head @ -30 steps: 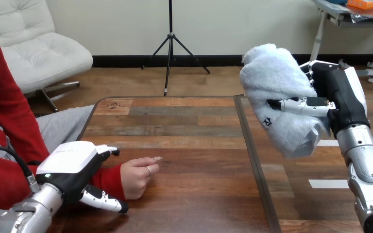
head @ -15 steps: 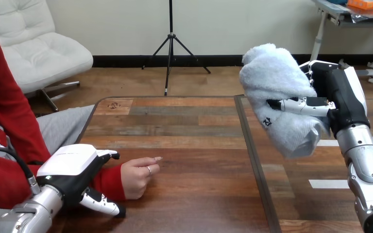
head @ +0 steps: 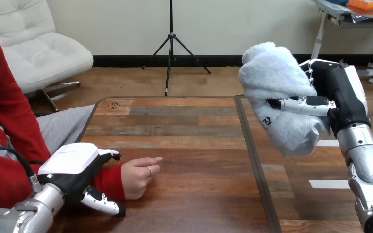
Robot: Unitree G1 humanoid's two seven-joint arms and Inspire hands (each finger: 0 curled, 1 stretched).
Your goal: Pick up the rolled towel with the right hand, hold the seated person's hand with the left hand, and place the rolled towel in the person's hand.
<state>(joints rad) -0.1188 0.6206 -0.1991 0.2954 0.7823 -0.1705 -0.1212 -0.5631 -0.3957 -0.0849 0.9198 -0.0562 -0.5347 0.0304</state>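
While its thumb is crossing the front of the roll and its fingers are wrapping round the back, the right hand (head: 342, 97) is gripping the towel (head: 277, 82) in the air over the right part of the table (head: 194, 131). The towel is lying against the palm, on the hand's side toward the view's left. It is tilting, its upper end rising above the hand and its lower end hanging below the thumb, clear of the tabletop.

At the lower left, the left hand (head: 73, 167) is sitting over the person's wrist (head: 110, 178). Its fingers are curling down the far side of the red sleeve and its thumb is reaching along the near side, not yet clasping it. Just past its fingertips, the person's hand (head: 138, 177) is resting on the table, loosely curled, with one finger pointing right. The towel is hanging well apart from the person's hand, up and to the right of it.
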